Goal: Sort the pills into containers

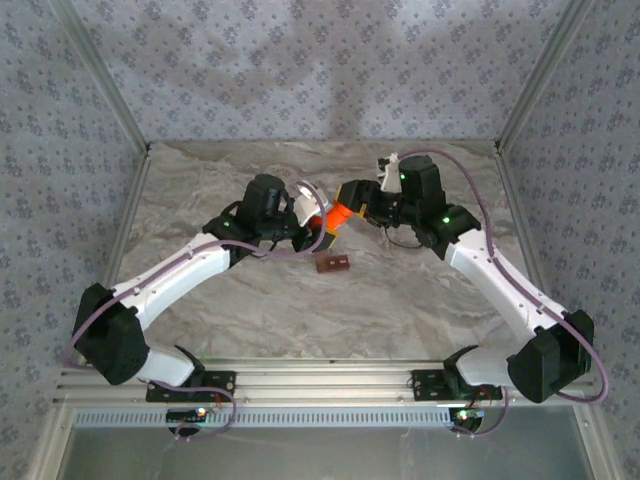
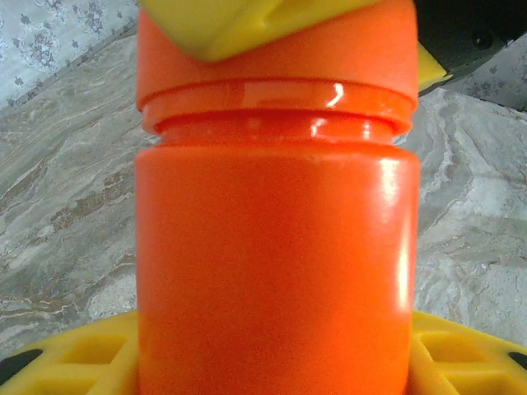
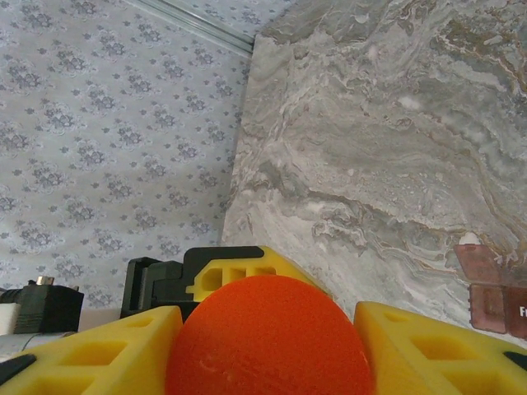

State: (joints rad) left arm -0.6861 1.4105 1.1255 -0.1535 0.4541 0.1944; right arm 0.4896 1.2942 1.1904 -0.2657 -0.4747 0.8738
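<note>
A small orange bottle (image 1: 338, 216) hangs above the middle of the table between my two grippers. The left gripper (image 1: 320, 224) is shut on the bottle's body (image 2: 276, 271), its yellow fingers (image 2: 74, 358) on either side. From the right, the right gripper (image 1: 354, 203) is shut on the orange cap (image 3: 268, 341), with a yellow finger (image 3: 99, 350) at each side of it. One of those fingers (image 2: 239, 20) lies over the cap in the left wrist view. The reddish-brown containers strip (image 1: 332, 263) lies flat on the table just below the bottle. The pills are out of view.
The marble table (image 1: 400, 310) is walled by patterned panels at the back and both sides. In the right wrist view the strip of cells (image 3: 494, 296) sits at the right edge. Both arms reach inward from the near corners.
</note>
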